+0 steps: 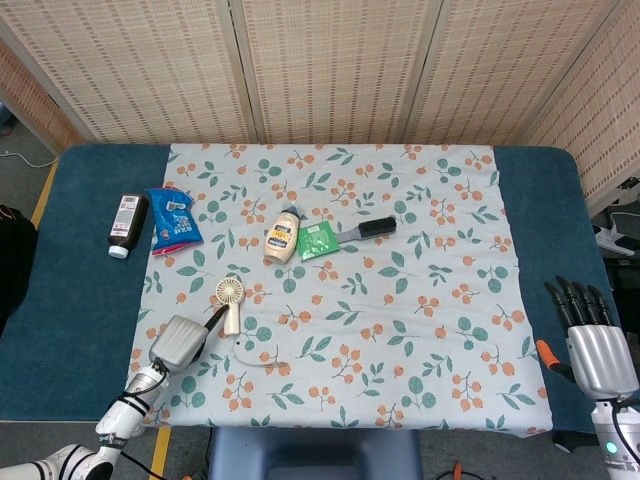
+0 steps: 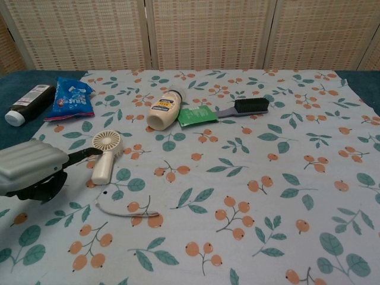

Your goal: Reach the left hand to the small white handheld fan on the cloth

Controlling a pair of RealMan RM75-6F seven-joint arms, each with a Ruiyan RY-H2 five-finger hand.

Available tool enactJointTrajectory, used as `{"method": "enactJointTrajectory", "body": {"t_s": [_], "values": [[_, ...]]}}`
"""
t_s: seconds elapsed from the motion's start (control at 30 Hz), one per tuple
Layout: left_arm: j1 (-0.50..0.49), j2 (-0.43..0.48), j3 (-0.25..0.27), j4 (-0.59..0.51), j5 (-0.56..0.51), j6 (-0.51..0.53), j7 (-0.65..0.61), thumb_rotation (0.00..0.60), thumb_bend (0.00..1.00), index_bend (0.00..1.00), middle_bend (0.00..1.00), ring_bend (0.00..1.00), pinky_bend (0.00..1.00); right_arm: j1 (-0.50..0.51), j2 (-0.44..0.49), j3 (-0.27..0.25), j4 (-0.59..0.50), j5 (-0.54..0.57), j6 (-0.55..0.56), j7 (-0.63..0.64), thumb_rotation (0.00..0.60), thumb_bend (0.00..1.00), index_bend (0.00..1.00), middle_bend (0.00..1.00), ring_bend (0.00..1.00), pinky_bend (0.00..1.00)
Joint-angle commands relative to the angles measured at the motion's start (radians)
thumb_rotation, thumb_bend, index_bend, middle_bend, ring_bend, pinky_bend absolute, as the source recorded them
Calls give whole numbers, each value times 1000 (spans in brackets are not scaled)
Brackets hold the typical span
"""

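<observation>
Left robot hand (image 2: 35,169) lies low beside the fan (image 2: 105,155), fingers apart, holding nothing.

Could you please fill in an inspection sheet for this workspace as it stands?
Surface: blue table under a floral cloth.
Job's things: white fan lying flat, cord trailing toward the near edge.
Clutter: dark bottle, blue packet, cream bottle, green sachet, black brush.
Hands: left hand beside the fan, a fingertip at its head, contact unclear; right hand open, off the cloth.
Cables: white cable on the floor.
Surroundings: woven screens behind.
</observation>
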Motion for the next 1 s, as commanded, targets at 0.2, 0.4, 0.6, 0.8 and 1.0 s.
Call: {"method": "enactJointTrajectory", "body": {"t_s": [0.2, 0.4, 0.6, 0.8, 1.0], "values": [[-4, -3, 8, 4, -9, -10, 37, 600, 896, 0, 879, 772, 950, 0, 0, 1, -1, 1, 1, 0, 600, 214, 0, 2, 0, 0], [-10, 0, 7, 1, -37, -31, 75, 600, 898, 0, 881, 774, 952, -1, 0, 1, -2, -2, 4, -1, 600, 215, 0, 2, 0, 0], [-3, 11, 5, -27, -16, 11, 78, 600, 897, 0, 881, 776, 952, -4, 3, 0, -8, -7, 11, -1, 600, 214, 0, 2, 0, 0], [24, 28, -20, -54, 115, 191, -33, 600, 831, 0, 871, 776, 951, -11, 13, -6, -24, -26, 25, 3, 600, 215, 0, 2, 0, 0], [102, 155, -3, -183, 161, 335, -109, 600, 705, 0, 748, 688, 870, -19, 24, -17, -42, -47, 37, 1, 600, 214, 0, 2, 0, 0]]}}
